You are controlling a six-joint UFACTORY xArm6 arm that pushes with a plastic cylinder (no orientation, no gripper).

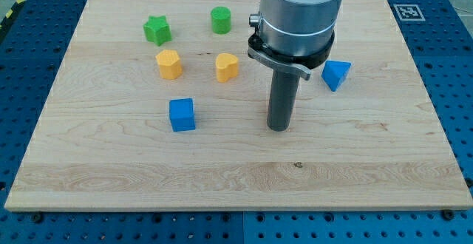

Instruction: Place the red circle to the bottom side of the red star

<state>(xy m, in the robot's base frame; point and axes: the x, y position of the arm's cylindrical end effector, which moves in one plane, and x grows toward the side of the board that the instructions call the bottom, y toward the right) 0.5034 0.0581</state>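
My tip (278, 128) rests on the wooden board (111, 163), right of centre. No red circle and no red star can be made out. Only a thin reddish sliver (268, 109) shows at the rod's left edge, and its shape cannot be told. The arm's wide grey body hides the board's top middle-right. The blue cube (182, 114) lies well to the left of my tip. The blue triangular block (335, 74) lies up and to the right of it.
A green star (157, 29) and a green cylinder (220, 20) sit at the top left. A yellow hexagon-like block (168, 63) and a yellow heart (227, 66) lie below them.
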